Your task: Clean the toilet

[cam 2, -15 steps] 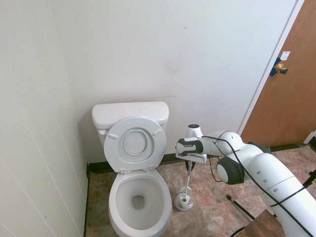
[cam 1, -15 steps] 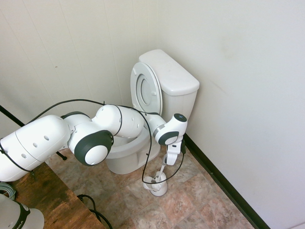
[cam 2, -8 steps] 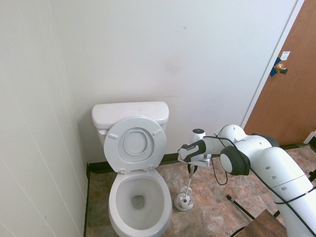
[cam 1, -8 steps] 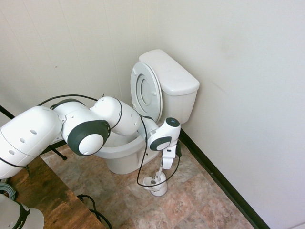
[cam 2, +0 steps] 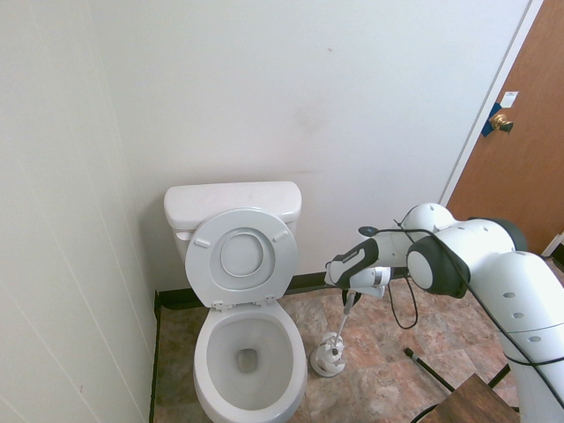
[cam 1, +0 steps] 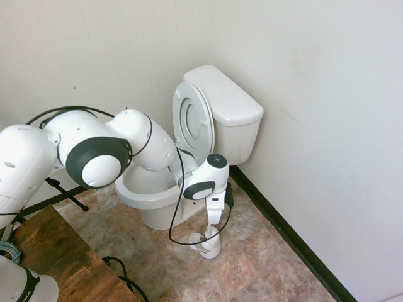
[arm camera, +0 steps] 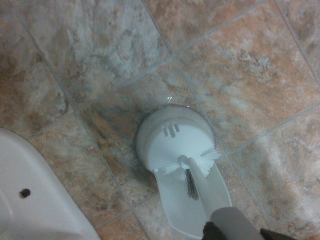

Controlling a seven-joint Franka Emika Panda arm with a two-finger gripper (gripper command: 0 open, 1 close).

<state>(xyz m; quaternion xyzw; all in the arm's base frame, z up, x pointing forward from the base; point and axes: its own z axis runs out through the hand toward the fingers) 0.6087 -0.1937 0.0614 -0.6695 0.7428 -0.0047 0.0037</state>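
Gripper [cam 1: 212, 218] clamped on toilet brush [arm camera: 196, 170] handle, bristles still inside holder cup [arm camera: 170, 140] directly below; toilet [cam 1: 160, 198] just beside, scrubbing not yet begun.

1. Both exterior views are bright and evenly lit, with soft, weak shadows.
2. Straight wall lines bow slightly toward the frame edges.
3. The wrist view is dimmer and soft, the floor tiles [arm camera: 100, 60] mildly blurred throughout.
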